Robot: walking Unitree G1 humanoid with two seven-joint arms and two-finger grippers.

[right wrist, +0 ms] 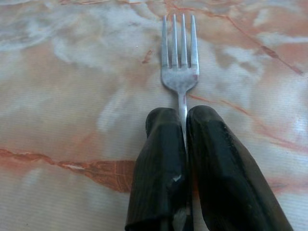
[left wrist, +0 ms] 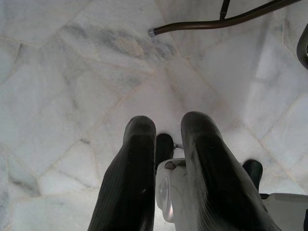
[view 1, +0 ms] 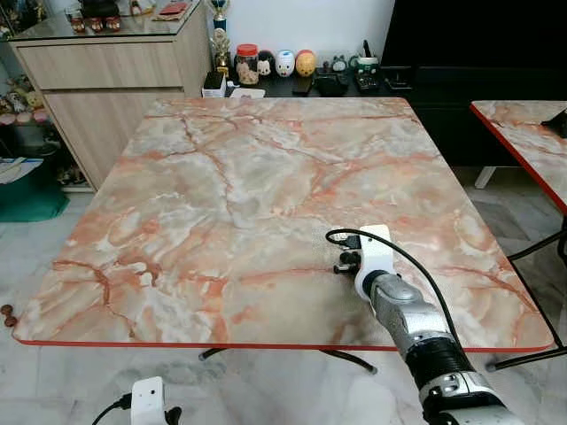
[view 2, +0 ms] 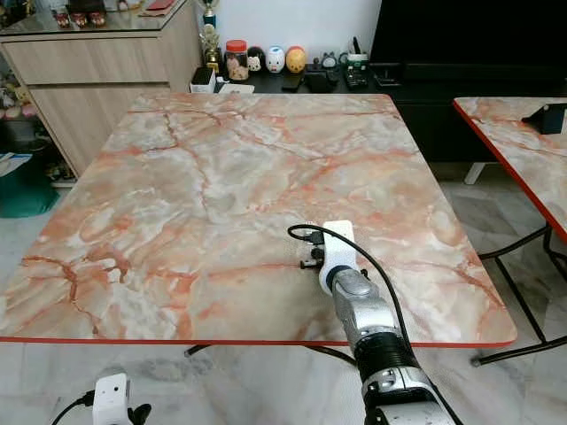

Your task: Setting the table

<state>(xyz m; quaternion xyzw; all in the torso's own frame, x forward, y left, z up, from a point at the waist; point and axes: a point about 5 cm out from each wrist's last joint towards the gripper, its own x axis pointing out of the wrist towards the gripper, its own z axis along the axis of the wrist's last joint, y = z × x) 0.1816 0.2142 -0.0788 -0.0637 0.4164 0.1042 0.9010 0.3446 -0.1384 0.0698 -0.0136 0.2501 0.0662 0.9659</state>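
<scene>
1. The bench (view 1: pixel 266 204) before me is a broad square top in pink-orange marble pattern with a red edge. A second bench (view 1: pixel 527 142) of the same kind stands apart to my right, and a wooden cabinet (view 1: pixel 106 80) stands beyond the far left corner.
2. My right arm reaches over the near edge of the bench, forearm angled up and slightly inward, wrist roughly level, so the right gripper (right wrist: pixel 184 139) points toward the far side, low over the near right part of the top.
3. That gripper is clamped narrow on the fork (right wrist: pixel 179 62): my two fingers pinch its handle, with the tines out ahead, flat and close above the marble.
4. My judgement is that the step in hand is lifting the fork. To do it well I should hold the handle firmly, keep the tines square to the near edge, then raise the gripper gently so the fork does not skid or roll.
5. My left gripper (left wrist: pixel 166 144) hangs idle below bench height over the tiled floor (left wrist: pixel 72 72), fingers a little apart and holding nothing.
</scene>
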